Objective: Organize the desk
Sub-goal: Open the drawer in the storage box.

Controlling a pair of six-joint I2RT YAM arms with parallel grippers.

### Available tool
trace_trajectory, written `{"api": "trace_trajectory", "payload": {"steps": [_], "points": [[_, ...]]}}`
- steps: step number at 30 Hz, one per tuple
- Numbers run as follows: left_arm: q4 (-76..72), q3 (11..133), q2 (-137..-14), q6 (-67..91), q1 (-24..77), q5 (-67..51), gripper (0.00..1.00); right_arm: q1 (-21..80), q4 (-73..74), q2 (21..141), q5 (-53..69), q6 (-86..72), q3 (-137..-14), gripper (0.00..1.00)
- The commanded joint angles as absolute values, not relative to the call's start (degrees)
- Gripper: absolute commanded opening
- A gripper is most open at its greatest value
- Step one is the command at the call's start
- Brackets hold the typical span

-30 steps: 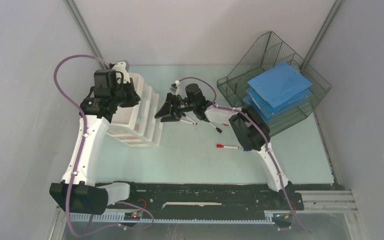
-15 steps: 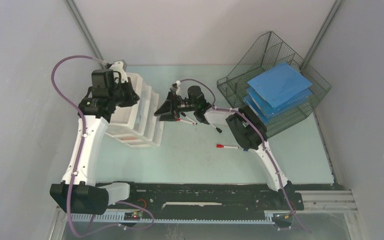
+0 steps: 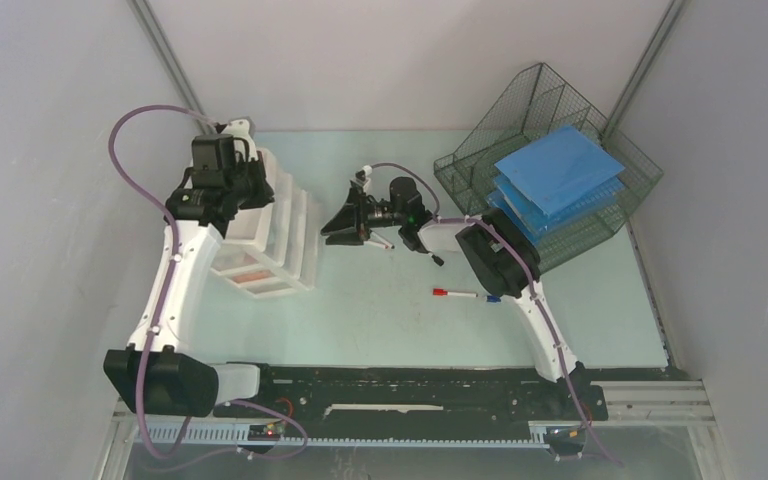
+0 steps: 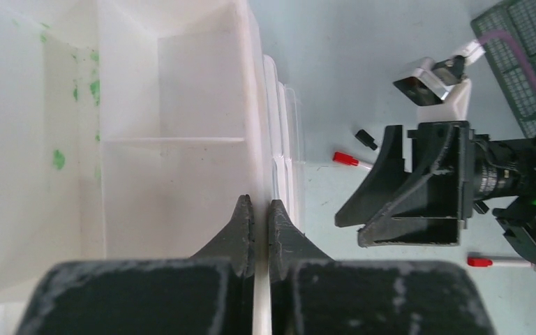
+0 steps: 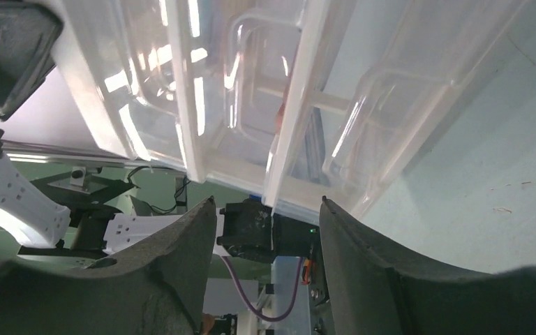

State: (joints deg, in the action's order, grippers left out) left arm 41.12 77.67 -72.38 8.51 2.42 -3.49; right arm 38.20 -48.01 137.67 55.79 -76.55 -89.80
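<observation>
While the left end effector [image 4: 255, 211] clamps a wall of the white drawer unit [image 4: 174, 160], the right end effector [image 5: 266, 206], parted and empty, faces its drawers. The likely next move is to pull one open. A red-capped pen [image 3: 455, 294] waits on the mint surface [image 3: 390, 330] underneath everything.

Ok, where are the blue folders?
In the overhead view, the blue folders lie stacked in the wire tray at the far right corner of the desk.
</observation>
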Motion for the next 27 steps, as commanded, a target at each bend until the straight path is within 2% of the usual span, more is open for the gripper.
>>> {"api": "trace_trajectory", "payload": {"steps": [1, 6, 11, 15, 19, 27], "points": [[38.24, 76.99, -72.71, 4.45, 2.11, 1.32, 0.0, 37.15, -54.44, 133.12, 57.06, -79.46, -88.48, 0.63], [38.57, 76.87, -73.7, 4.13, 2.1, -1.0, 0.0, 37.25, -50.51, 132.17, 56.51, -75.54, -87.28, 0.64], [39.37, 76.79, -74.44, 4.17, 2.11, -2.72, 0.0, 38.3, -30.64, 131.47, 52.8, -59.51, -90.54, 0.67], [39.32, 76.55, -74.04, 4.38, 2.09, -3.61, 0.0, 39.77, -11.29, 131.86, 47.1, -46.72, -98.92, 0.73], [39.21, 76.77, -73.21, 4.78, 2.11, -4.76, 0.0, 39.64, -20.35, 134.16, 49.88, -55.78, -100.48, 0.71], [39.06, 76.65, -70.76, 5.63, 2.08, -5.2, 0.0, 41.12, -17.84, 137.33, 50.07, -57.1, -104.98, 0.75]]}}
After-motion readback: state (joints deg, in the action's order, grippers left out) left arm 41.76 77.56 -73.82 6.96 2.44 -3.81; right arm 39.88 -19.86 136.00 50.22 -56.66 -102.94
